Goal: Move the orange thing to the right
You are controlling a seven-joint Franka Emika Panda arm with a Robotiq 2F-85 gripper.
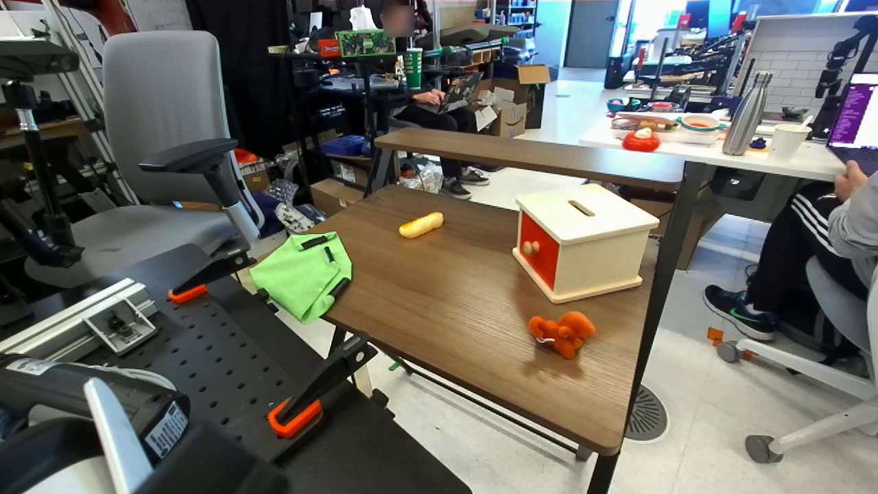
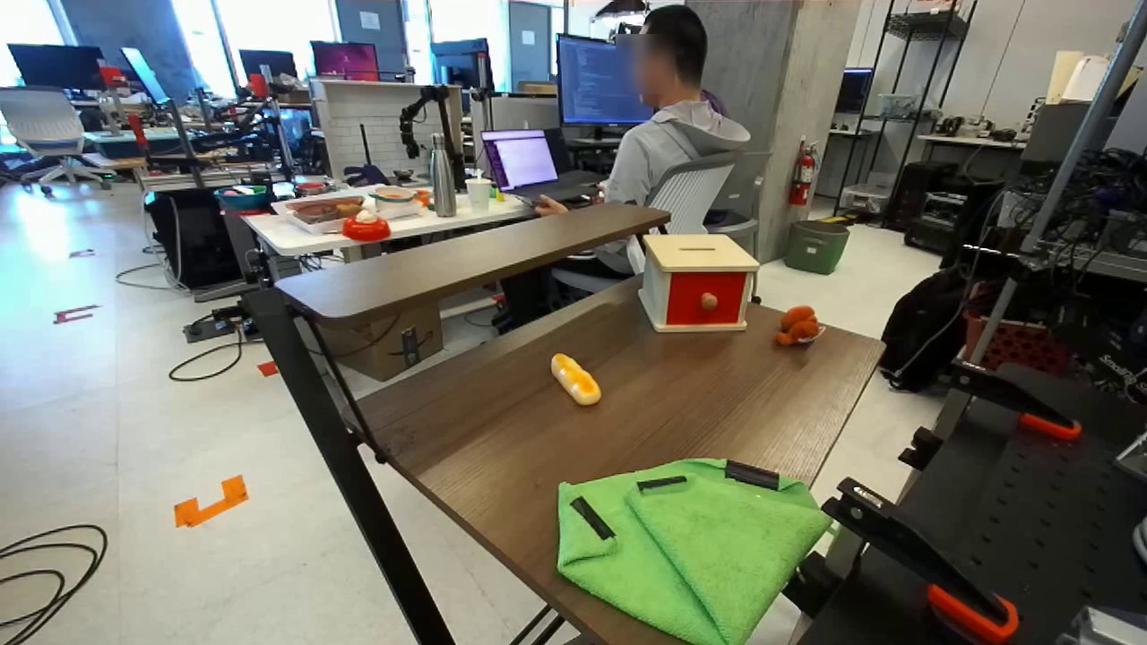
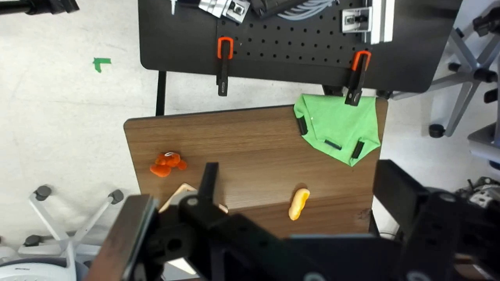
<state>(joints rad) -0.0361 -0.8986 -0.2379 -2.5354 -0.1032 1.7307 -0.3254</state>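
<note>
In the wrist view, the hand (image 3: 300, 177) is spread wide with nothing in it, hanging over the worktop (image 3: 254, 156) and, I judge, well above it. The stick (image 3: 299, 204) appears between the two fingers (image 3: 211, 177), about midway sideways, and set off from the line of their tips toward the long edge farther from the bench (image 3: 289, 67). Its long axis runs mainly from one long edge toward the other, the end nearer the bench leaning toward the short edge by the cloth (image 3: 338, 121). The fingers stand apart in the direction of the long edges, so they would straddle the stick's narrow width with only a small turn. The coming move seems to want a descent with a shift sideways toward the orange toy, near the short edge by the box; how much I cannot tell, since fingers and toy lie at different depths. In an exterior view, the stick lies toward the far long edge, on the side of the shelf (image 1: 528, 154), nearer the short edge by the cloth than the one by the box (image 1: 600, 261); the hand does not show. In an exterior view, the toy (image 2: 796, 333) sits toward the right corner and the cloth covers the near corner; the stick lies well apart from both, its long axis crossing the grain, and here too no hand is in sight.
</note>
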